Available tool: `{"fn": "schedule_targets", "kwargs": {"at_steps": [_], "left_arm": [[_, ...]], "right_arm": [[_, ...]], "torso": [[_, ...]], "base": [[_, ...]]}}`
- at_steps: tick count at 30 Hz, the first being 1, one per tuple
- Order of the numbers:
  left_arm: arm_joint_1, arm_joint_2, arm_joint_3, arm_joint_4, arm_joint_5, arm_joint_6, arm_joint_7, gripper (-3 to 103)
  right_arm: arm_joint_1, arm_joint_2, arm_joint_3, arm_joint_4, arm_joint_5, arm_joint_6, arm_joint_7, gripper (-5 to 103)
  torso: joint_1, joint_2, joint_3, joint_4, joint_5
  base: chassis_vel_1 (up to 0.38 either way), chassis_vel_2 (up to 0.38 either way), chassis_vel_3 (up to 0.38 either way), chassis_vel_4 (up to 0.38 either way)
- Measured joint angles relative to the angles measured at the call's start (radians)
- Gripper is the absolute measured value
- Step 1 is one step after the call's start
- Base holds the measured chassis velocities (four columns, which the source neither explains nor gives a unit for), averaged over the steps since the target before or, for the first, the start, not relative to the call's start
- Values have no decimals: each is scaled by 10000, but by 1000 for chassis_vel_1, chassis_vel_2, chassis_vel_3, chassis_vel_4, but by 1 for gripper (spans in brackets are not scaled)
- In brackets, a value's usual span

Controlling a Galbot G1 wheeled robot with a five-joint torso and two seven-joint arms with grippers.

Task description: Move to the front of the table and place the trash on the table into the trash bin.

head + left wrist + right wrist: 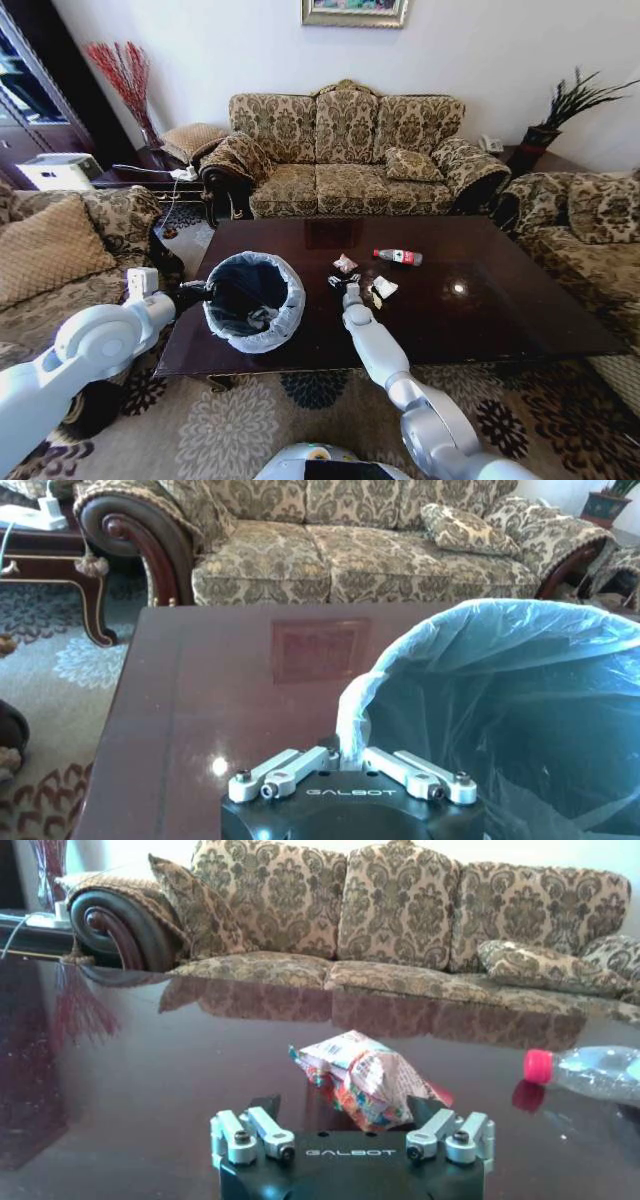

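The dark glossy table [480,320] carries the trash: a pinkish crumpled wrapper [345,263], a white scrap [384,288] and a clear bottle [398,257] with a red label. My right gripper [347,279] reaches over the table, open, with the wrapper [365,1078] lying between its fingertips [263,1107]. The bottle [590,1072] with its red cap lies a little beyond and to the side. The trash bin [255,300], dark with a pale bluish bag, stands on the table's left part. My left gripper [345,754] is shut on its bagged rim [352,705].
A patterned sofa [345,150] stands behind the table, an armchair [60,250] to the left and another sofa [590,215] to the right. A dark side table [140,178] sits at the far left. Patterned carpet [250,420] lies in front.
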Motion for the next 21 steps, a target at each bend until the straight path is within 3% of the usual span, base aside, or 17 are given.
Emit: {"fn": "schedule_targets", "kwargs": {"at_steps": [6, 8, 9, 15, 21], "left_arm": [[-85, -38, 197, 33, 93, -20, 12, 0], [-66, -60, 226, 20, 129, -21, 19, 0], [-60, -98, 275, 12, 175, -21, 39, 0], [-90, -46, 283, 20, 205, -28, 51, 0], [-82, 64, 166, 20, 194, -28, 63, 0]], "right_arm": [[87, -95, 80, -64, -10, 16, 42, 65], [78, -118, 86, -51, 9, 15, 35, 65], [72, -156, 92, -49, 40, 13, 2, 57], [81, -220, 117, -88, 275, -1, -99, 44], [137, -256, 128, -74, 419, -40, -103, 25]], "torso": [[0, 0, 0, 0, 1], [1, 0, 0, 0, 1], [0, 0, 0, -1, 0], [0, 0, 0, 0, 0], [0, 0, 0, 0, 1]], "base": [[0, 0, 0, 0], [0, 0, 0, 0], [0, 0, 0, 0], [0, 0, 0, 0], [0, 0, 0, 0]]}}
